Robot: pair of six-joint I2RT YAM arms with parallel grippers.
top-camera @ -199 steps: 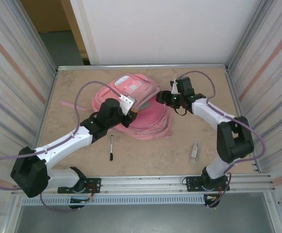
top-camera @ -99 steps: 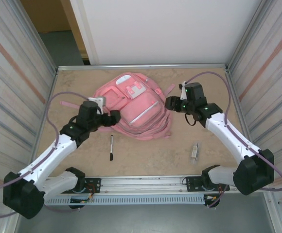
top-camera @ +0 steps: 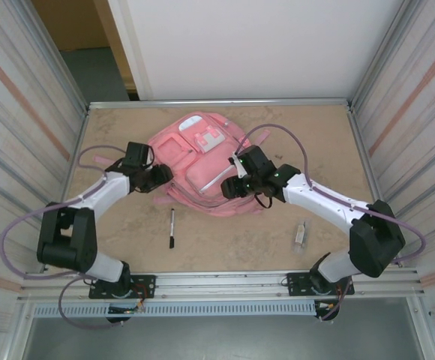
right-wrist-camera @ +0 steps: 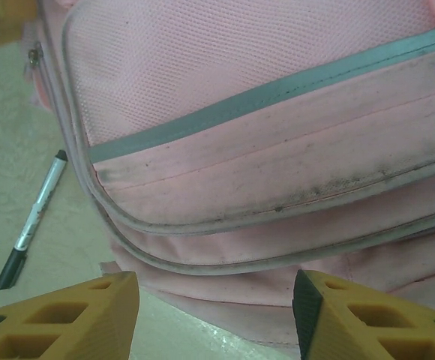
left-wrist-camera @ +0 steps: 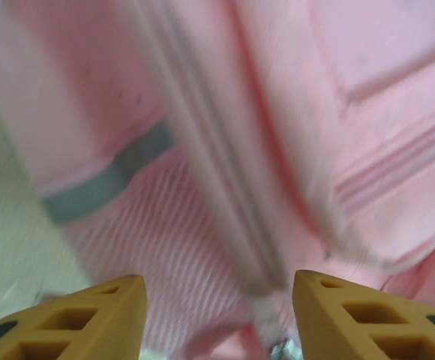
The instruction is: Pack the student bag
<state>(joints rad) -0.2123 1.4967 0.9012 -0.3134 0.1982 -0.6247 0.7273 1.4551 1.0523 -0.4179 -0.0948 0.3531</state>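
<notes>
The student bag (top-camera: 199, 159) is a large pink backpack lying flat, front up, in the middle of the table. My left gripper (top-camera: 160, 177) is at the bag's left edge. In the blurred left wrist view its yellow fingers (left-wrist-camera: 105, 307) stand apart before the pink fabric (left-wrist-camera: 225, 172) and a zip line, clamping nothing. My right gripper (top-camera: 232, 187) hovers over the bag's lower right part. In the right wrist view it (right-wrist-camera: 215, 279) is open, with the bag's bottom seams (right-wrist-camera: 277, 217) just beyond its fingertips.
A black and white pen (top-camera: 171, 227) lies on the table in front of the bag, and appears in the right wrist view as the pen (right-wrist-camera: 34, 221). A small grey object (top-camera: 301, 232) lies at the right front. Ribbed walls enclose the table.
The bag went from open to closed. My left gripper drew back to the bag's left edge. My right gripper moved left and forward onto the bag's lower right.
</notes>
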